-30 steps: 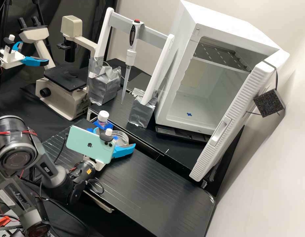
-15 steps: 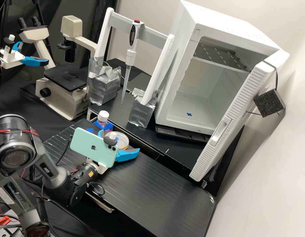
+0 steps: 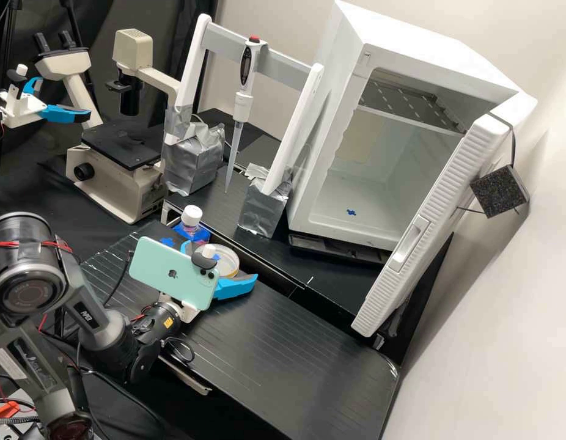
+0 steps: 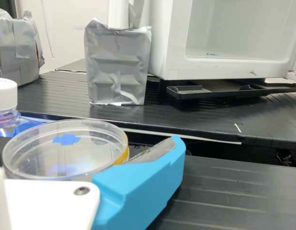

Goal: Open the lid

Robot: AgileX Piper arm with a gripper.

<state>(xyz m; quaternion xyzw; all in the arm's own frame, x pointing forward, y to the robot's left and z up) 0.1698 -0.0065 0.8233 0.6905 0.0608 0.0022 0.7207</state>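
In the high view, the dark grey arm (image 3: 106, 336) extends over the black bench (image 3: 283, 342), its white gripper (image 3: 220, 261) closed, the blue fingers (image 3: 237, 288) on either side of a clear, round dish (image 3: 235, 261). Its lid (image 3: 225, 249) sits on top, marked with a patch of blue tape (image 3: 216, 256). A mint-green phone (image 3: 164, 269) rides on the gripper. Just beside the dish stands a white-capped bottle (image 3: 189, 231) in a blue holder (image 3: 202, 237). Farther back, a pipette (image 3: 245, 67) hangs upright from a white-and-grey stand (image 3: 301, 116) whose legs end in silver-taped blocks (image 3: 261, 208), flanked by a beige microscope (image 3: 115, 192) and a white cabinet (image 3: 344, 67), its ribbed door (image 3: 457, 177) ajar. In the wrist view, the lid lies level on the dish, its blue cross of tape plain to see and a band of yellow (image 4: 123, 156) along the side nearest one blue finger. That finger angles out past the dish, its grey pad (image 4: 152, 152) facing it; whether the two touch cannot be told. The bottle is upright close by, and one silver-taped block and the cabinet stand beyond.
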